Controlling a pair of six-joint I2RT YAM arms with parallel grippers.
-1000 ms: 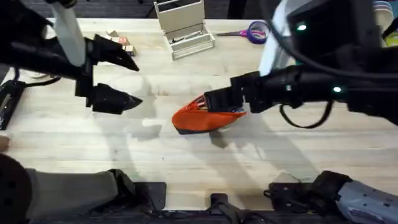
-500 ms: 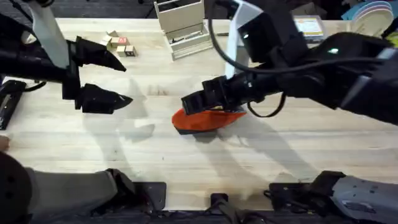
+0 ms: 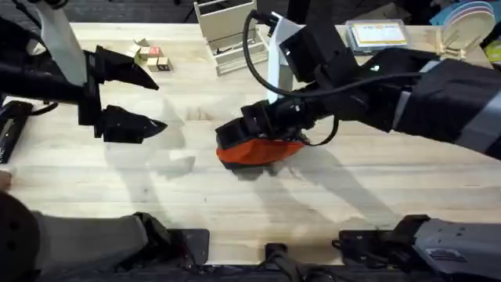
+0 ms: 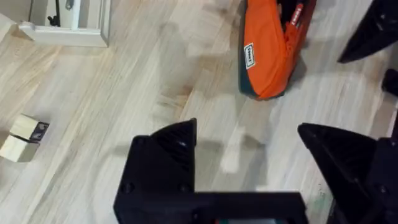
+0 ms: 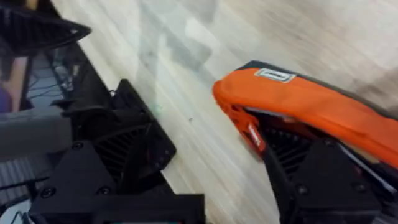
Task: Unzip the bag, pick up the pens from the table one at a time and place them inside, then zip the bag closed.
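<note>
The orange bag (image 3: 264,152) lies on the table (image 3: 329,196) near its middle. My right arm reaches across from the right, and its gripper (image 3: 235,134) sits over the bag's left end. In the right wrist view that gripper (image 5: 205,140) is open. One finger (image 5: 323,171) is tucked at the bag's (image 5: 311,99) dark gaping mouth by the zip, and the other finger (image 5: 124,146) stands off over bare wood. My left gripper (image 3: 162,106) hovers open to the bag's left, holding nothing. The left wrist view has the bag (image 4: 264,50) lying beyond its gripper (image 4: 249,140). The pens are hidden.
A white rack (image 3: 232,35) stands at the back centre, with small wooden blocks (image 3: 149,55) to its left. Plates (image 3: 470,23) and a flat packet (image 3: 377,33) sit at the back right. A black object (image 3: 11,129) lies at the left edge.
My right arm swung left across the bag, taking its gripper from the bag's right end to its left end. The left arm drew slightly left, then held still.
</note>
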